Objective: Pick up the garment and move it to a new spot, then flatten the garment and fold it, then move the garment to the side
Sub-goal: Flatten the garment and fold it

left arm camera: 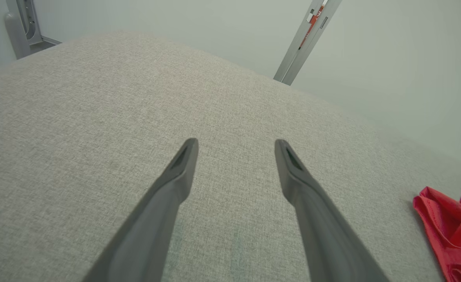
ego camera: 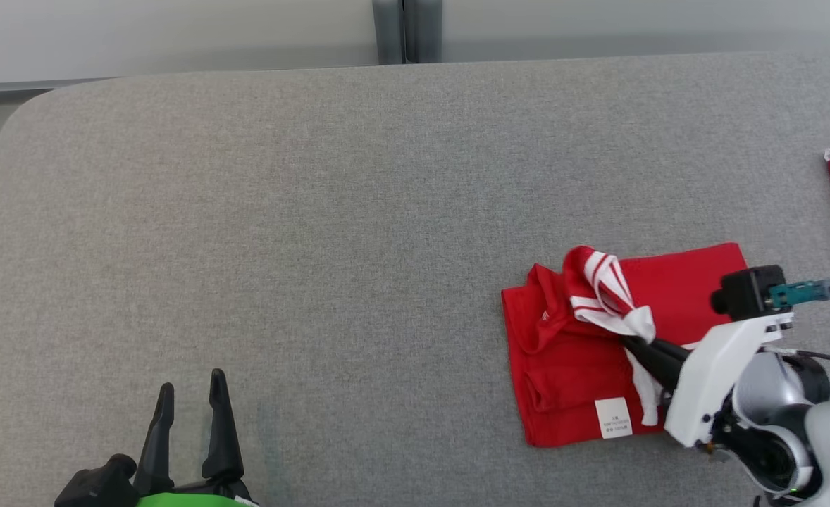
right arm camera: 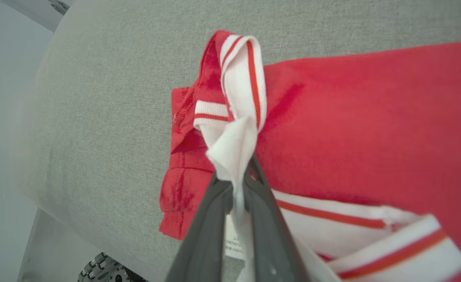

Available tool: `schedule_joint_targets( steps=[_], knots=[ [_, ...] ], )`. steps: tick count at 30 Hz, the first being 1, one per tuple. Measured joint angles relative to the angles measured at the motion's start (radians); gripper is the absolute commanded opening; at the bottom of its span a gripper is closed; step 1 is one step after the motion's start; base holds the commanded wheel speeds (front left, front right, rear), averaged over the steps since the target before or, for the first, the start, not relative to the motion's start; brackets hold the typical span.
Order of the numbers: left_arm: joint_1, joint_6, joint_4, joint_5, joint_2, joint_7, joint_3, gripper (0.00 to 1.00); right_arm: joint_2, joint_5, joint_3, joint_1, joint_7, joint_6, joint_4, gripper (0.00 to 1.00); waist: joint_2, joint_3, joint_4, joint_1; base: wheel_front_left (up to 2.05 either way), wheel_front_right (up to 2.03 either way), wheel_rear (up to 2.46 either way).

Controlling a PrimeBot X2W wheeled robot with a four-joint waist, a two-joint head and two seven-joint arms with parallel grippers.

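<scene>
Clamped right gripper [ego camera: 628,341] on trim [ego camera: 609,289] of garment [ego camera: 563,366], lower right, likely to fold it over; held left gripper [ego camera: 193,398] apart, idle.

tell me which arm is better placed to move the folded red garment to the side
Right. The right fingers are shut on the white striped trim of the red garment, folded at the right of the table. The left fingers stand open at the near left, well apart from it, holding nothing.
</scene>
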Motion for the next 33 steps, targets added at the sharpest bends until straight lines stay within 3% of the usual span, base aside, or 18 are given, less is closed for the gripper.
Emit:
schedule_joint_targets(
  steps=[4,12,13,15,16,22,27,33],
  knots=[
    [0.0,0.0,0.006,0.006,0.0,0.0,-0.001,1.0,0.059,-0.028,0.043,-0.023,-0.059,0.0,0.049,0.0,0.0,-0.003,0.0,0.0,0.0,0.0,0.0],
    [0.004,-0.001,0.023,0.022,0.0,0.0,-0.008,1.0,0.1,-0.067,0.084,-0.066,-0.132,0.0,0.118,0.0,0.0,-0.019,-0.005,0.0,0.0,0.0,0.0],
    [0.005,-0.001,0.026,0.028,0.0,0.0,-0.014,1.0,0.106,-0.072,0.089,-0.071,-0.136,0.0,0.125,0.07,0.0,-0.022,-0.006,0.0,0.0,0.0,0.0],
    [0.007,0.0,0.026,0.028,0.0,0.0,-0.022,1.0,0.121,-0.075,0.096,-0.075,-0.152,0.0,0.131,0.6,0.0,-0.027,-0.007,0.0,0.0,0.0,0.0],
    [0.009,0.0,0.027,0.028,0.0,0.0,-0.025,1.0,0.127,-0.082,0.098,-0.075,-0.163,0.0,0.131,1.0,0.0,-0.03,-0.007,0.0,0.0,0.0,0.0],
    [0.045,0.006,0.037,0.028,0.0,0.0,-0.03,1.0,0.118,-0.098,0.109,-0.029,-0.265,0.0,-0.017,1.0,0.0,-0.063,-0.008,0.0,0.0,0.0,0.0],
    [0.083,0.008,0.038,0.038,0.0,0.0,-0.012,1.0,0.05,-0.146,0.037,0.096,-0.444,0.0,-0.154,1.0,0.0,-0.112,-0.013,0.0,0.0,0.0,0.0],
    [0.101,0.0,0.019,0.066,0.0,0.0,0.01,1.0,-0.042,-0.347,-0.079,0.24,-0.763,0.0,-0.01,1.0,0.0,-0.171,-0.023,0.0,0.0,0.0,0.0]
  ],
)
